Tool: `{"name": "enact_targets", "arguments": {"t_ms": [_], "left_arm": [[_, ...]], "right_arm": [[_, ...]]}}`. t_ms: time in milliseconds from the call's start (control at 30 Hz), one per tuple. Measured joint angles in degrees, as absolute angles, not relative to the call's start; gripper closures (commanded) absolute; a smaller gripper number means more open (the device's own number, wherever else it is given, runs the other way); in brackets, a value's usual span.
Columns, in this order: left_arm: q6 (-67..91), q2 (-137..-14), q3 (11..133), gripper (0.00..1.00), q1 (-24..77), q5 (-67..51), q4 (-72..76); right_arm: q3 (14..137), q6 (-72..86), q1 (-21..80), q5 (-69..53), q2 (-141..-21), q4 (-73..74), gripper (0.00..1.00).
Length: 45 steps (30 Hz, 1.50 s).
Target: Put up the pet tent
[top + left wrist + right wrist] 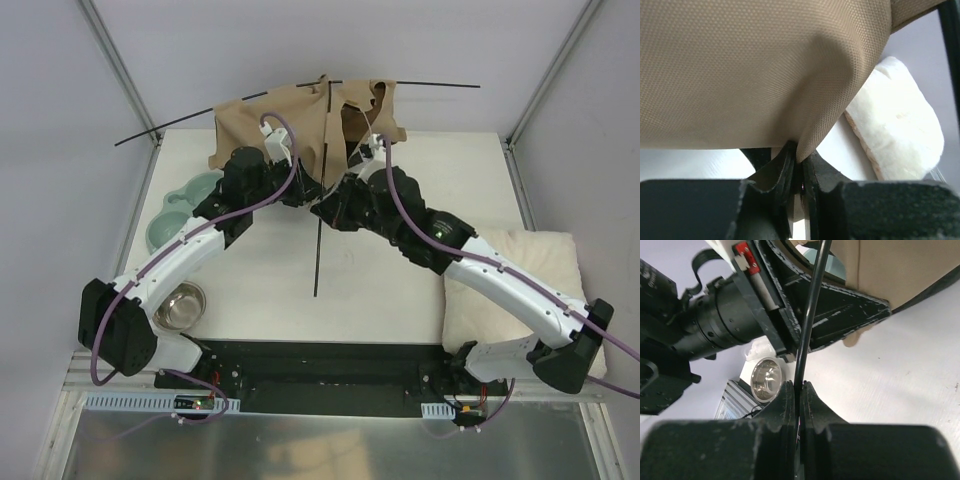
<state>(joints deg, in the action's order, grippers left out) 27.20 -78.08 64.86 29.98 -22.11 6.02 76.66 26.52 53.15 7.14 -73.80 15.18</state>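
The pet tent (300,120) is a slack heap of tan fabric with black trim at the far middle of the table. One thin black pole (420,84) runs through it from side to side. A second pole (317,260) runs from the tent toward the near edge. My left gripper (303,190) is shut on a fold of the tan fabric (765,70); its jaws (801,157) pinch the cloth's lower edge. My right gripper (323,207) sits right beside it, shut on the second pole (810,315) between its fingertips (801,387).
A fluffy cream-white cushion (510,290) lies at the right edge of the table, also in the left wrist view (900,120). A steel bowl (180,305) stands near left, with a pale green double bowl (180,210) behind it. The two wrists are close together.
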Motion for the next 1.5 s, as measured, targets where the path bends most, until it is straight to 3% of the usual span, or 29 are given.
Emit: {"name": "enact_targets", "arguments": {"t_ms": [100,133,267,567,833,1033,1500], "left_arm": [[26.06,-78.46,65.98,0.67,29.95,-20.16,5.96],[25.69,-78.43,66.35,0.55,29.95,-19.68,5.80],[24.34,-78.24,66.83,0.33,29.91,-17.78,5.10],[22.65,-68.95,55.37,0.02,29.54,-11.07,9.39],[21.32,-64.84,46.98,0.04,29.50,-10.37,18.74],[18.39,-66.59,39.59,0.05,29.12,-13.15,36.03],[7.22,-74.19,37.45,0.07,33.45,-11.51,60.10]], "right_arm": [[82.08,27.46,53.15,7.14,-76.73,18.39,1.00],[83.66,27.66,53.12,7.20,-77.58,19.11,1.00],[87.59,27.88,53.08,7.77,-79.24,21.43,1.00],[96.71,29.30,53.08,7.49,-84.68,27.70,1.00],[101.32,33.21,53.04,5.45,-87.83,28.75,1.00],[104.42,35.62,52.97,2.74,-89.23,30.79,1.00],[108.40,38.33,52.71,-2.22,-90.80,31.20,1.00]]}}
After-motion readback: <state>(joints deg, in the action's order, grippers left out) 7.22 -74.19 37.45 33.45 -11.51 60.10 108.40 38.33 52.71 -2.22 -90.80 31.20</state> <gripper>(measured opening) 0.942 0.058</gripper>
